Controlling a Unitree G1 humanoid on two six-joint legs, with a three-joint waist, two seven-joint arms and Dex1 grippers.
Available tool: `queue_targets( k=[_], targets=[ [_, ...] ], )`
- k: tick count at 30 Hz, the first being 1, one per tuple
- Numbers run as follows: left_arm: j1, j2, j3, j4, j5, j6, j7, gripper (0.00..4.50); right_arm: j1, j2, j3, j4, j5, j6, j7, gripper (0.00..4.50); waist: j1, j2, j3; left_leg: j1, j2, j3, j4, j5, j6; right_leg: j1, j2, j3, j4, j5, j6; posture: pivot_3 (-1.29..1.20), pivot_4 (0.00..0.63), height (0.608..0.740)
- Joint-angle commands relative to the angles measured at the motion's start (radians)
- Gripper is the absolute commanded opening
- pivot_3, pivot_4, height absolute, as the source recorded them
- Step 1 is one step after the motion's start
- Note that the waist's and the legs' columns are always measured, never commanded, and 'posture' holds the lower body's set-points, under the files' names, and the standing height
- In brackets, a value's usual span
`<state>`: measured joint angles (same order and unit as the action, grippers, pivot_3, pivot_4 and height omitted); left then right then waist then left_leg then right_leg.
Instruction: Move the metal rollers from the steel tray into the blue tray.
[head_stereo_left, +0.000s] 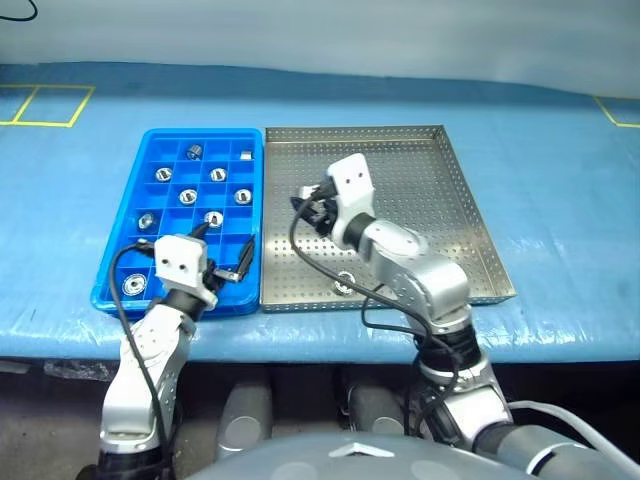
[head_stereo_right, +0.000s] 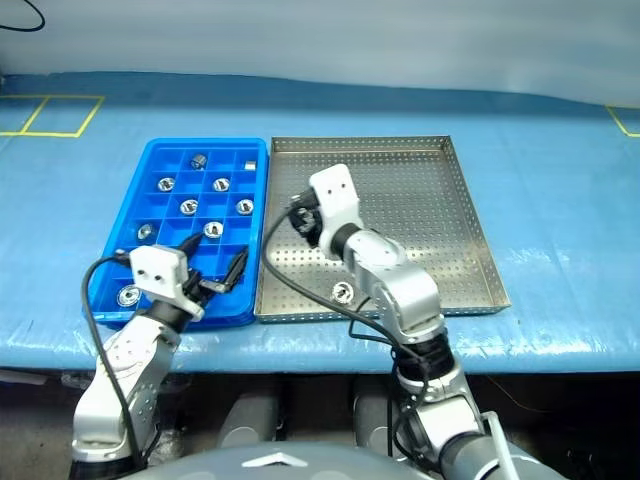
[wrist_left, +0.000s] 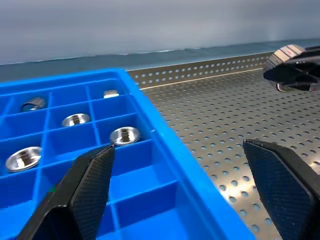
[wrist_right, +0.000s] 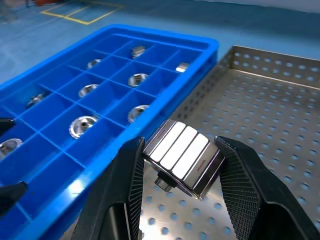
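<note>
Several rollers (head_stereo_left: 187, 196) sit in the blue tray (head_stereo_left: 112, 275). The right gripper (wrist_right: 180, 165) clamps one; another (head_stereo_left: 345, 281) lies in the steel tray (head_stereo_left: 440, 220). The left gripper (wrist_left: 180, 190) gapes empty.

The right end effector (wrist_right: 180, 165) grips a roller (wrist_right: 182, 157) between both fingers, above the steel tray (wrist_right: 280, 125) near its edge beside the blue tray (wrist_right: 50, 165), whose compartments hold several rollers (wrist_right: 82, 125).
</note>
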<state>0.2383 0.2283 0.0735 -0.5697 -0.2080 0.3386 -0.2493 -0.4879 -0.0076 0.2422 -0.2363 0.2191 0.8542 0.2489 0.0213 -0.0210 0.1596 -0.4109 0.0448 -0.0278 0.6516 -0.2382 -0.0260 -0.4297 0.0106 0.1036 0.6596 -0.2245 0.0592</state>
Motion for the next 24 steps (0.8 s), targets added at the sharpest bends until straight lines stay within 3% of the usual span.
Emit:
queue_targets(
  k=[1, 9, 20, 24],
  targets=[
    [0.048, -0.009, 0.042, -0.090, 0.001, -0.023, 0.032, 4.50, -0.049, 0.035, 0.051, 0.039, 0.002, -0.055, 0.040, 1.86, 0.019, 0.000, 0.000, 0.000, 0.000, 0.000, 0.000, 0.000, 0.000, 0.000, 0.000, 0.000, 0.000, 0.000, 0.000, 0.34, 0.150, 0.740],
    [0.132, -0.030, 0.063, -0.144, 0.008, -0.032, 0.068, 4.50, -0.062, 0.053, 0.143, 0.163, -0.025, -0.119, 0.106, 1.86, 0.083, 0.000, 0.000, 0.000, 0.000, 0.000, 0.000, 0.000, 0.000, 0.000, 0.000, -0.001, -0.001, -0.004, -0.006, 0.41, 0.150, 0.740],
    [0.108, -0.036, 0.031, -0.131, 0.010, -0.026, 0.074, 4.50, -0.044, 0.052, 0.149, 0.296, -0.083, -0.136, 0.106, 1.86, 0.112, 0.000, 0.000, 0.000, 0.000, 0.000, -0.001, 0.000, -0.001, -0.001, 0.000, -0.002, -0.001, -0.004, -0.006, 0.39, 0.150, 0.740],
    [0.096, -0.033, 0.025, -0.120, 0.007, -0.025, 0.068, 4.50, -0.033, 0.034, 0.141, 0.252, -0.083, -0.111, 0.118, 3.13, 0.117, 0.000, 0.000, 0.000, 0.000, 0.000, 0.000, 0.000, -0.001, 0.000, 0.000, -0.002, -0.001, -0.004, -0.006, 0.37, 0.150, 0.740]
  ],
)
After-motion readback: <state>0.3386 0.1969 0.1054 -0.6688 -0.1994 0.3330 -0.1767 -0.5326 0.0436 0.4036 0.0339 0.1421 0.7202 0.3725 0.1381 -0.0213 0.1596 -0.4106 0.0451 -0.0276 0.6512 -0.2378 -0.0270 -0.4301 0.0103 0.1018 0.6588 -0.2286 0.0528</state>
